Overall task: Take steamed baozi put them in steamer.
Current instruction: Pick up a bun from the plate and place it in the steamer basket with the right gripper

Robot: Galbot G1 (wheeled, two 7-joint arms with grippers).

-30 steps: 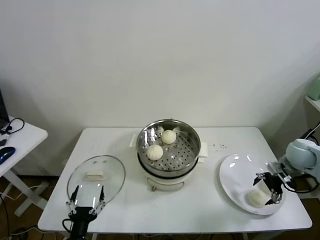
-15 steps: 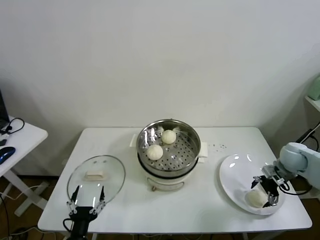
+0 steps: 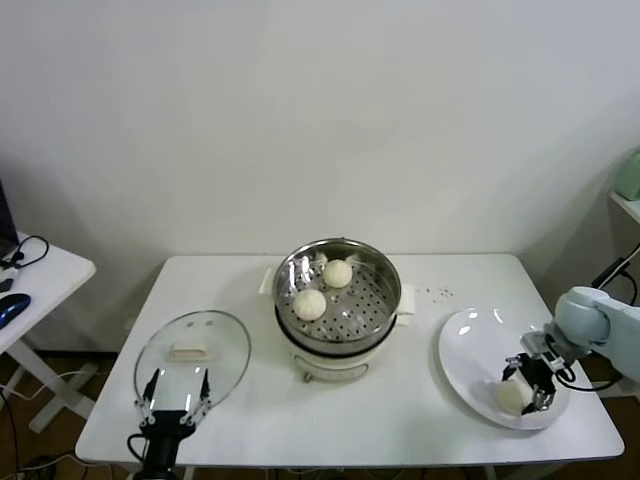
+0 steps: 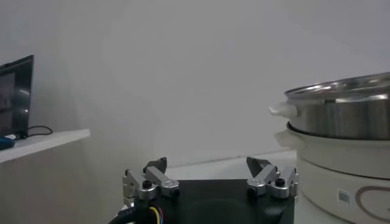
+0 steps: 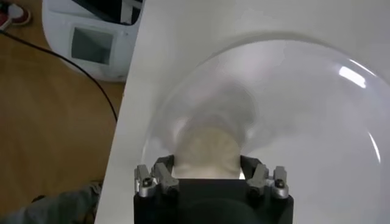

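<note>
**Right gripper straddles a bun on the plate**

The right gripper (image 3: 530, 385) is down over the white plate (image 3: 470, 345) at the right end of the white table (image 3: 420, 420). A steamed baozi (image 3: 512, 397) lies on the near part of that plate, directly between the gripper's fingers. In the right wrist view the same bun (image 5: 207, 152) fills the gap of the right gripper (image 5: 207, 173), with one finger (image 5: 163, 170) on either flank; the fingers look close against the dough, but whether they actually press it cannot be told. The bun rests on the plate (image 5: 317, 122) surface.

The steamer (image 3: 385, 275) stands at the table's middle on its cream base, well apart from the plate. Two more baozi sit on its perforated floor: one (image 3: 337, 273) toward the back, one (image 3: 309, 304) toward the front left, apart from each other.

The left gripper (image 3: 172, 412) hangs at the table's near left edge, just in front of the glass lid (image 3: 225, 345) lying flat there. Its fingers are spread wide with nothing between them, as the left wrist view shows (image 4: 210, 176), with the steamer (image 4: 341, 115) off to one side.
</note>
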